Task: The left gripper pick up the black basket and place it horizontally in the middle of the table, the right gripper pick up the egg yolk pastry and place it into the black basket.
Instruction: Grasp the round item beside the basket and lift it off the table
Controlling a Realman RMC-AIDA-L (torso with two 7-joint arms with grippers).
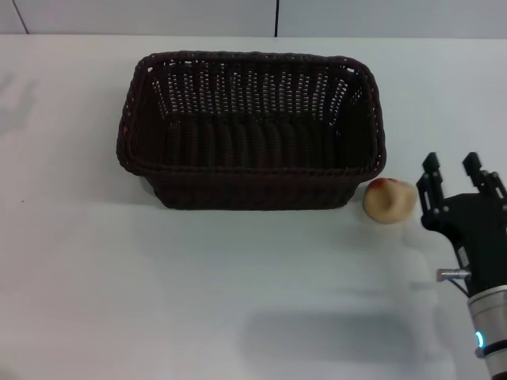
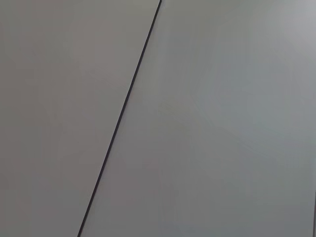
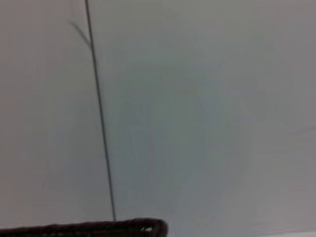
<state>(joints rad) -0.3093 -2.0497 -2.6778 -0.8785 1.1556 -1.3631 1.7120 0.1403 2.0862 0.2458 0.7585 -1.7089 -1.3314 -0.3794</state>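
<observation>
one black basket [image 1: 252, 131] holds nothing inside.

No legible text, label, brand, number or sign appears in any view. The black basket [image 1: 252, 131], the egg yolk pastry [image 1: 389, 199], the right gripper [image 1: 457, 170] and the table [image 1: 198, 293] carry no readable markings.
</observation>
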